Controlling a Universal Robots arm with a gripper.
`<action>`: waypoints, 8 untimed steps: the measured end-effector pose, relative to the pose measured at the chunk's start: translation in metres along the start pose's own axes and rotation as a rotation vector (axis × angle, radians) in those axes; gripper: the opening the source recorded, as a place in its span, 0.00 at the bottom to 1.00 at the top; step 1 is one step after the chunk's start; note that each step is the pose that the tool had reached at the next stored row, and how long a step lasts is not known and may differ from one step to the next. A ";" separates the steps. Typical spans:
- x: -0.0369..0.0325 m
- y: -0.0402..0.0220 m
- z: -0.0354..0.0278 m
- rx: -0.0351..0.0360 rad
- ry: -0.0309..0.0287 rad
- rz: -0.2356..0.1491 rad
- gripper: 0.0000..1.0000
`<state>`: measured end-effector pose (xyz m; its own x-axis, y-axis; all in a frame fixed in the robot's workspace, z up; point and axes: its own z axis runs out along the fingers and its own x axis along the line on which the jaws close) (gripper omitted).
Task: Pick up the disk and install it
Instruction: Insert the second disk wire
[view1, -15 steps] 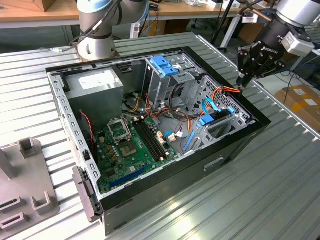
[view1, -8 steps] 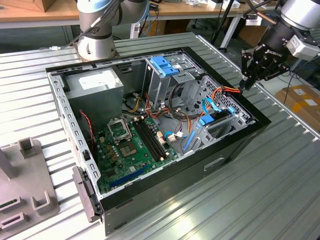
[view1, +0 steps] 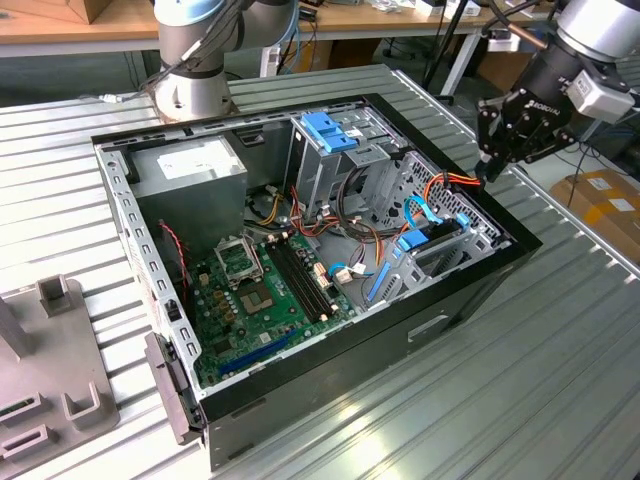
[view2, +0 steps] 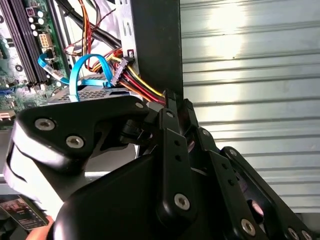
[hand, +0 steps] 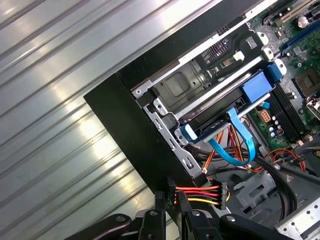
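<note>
The disk (view1: 437, 243) lies flat in the drive bay at the corner of the open computer case (view1: 470, 290) nearest the exterior view's right. Its blue rails and a blue data cable (hand: 240, 131) show in the first wrist view. My gripper (view1: 487, 172) hangs over the case's edge by that bay. Its fingers (hand: 161, 212) are shut on the end of a bundle of red, yellow and black power wires (hand: 197, 194). The wires end in a black connector (view2: 118, 74) between my fingers. The connector is not seated.
A green motherboard (view1: 265, 285), a grey power supply box (view1: 190, 165) and a blue slotted bracket (view1: 325, 130) sit inside the case. A grey fixture (view1: 50, 370) stands at the exterior view's left on the ribbed metal table (view1: 540, 390). The arm's base (view1: 195, 70) stands behind the case.
</note>
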<state>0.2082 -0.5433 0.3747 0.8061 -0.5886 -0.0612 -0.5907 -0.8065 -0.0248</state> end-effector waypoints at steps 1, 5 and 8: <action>0.0000 0.0000 0.0001 0.0013 0.0008 0.026 0.24; -0.0002 0.0002 0.0011 -0.0105 0.0103 0.033 0.24; -0.0006 0.0005 0.0014 -0.0156 0.0140 0.033 0.24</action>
<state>0.2074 -0.5433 0.3733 0.7866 -0.6156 -0.0478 -0.6166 -0.7873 -0.0075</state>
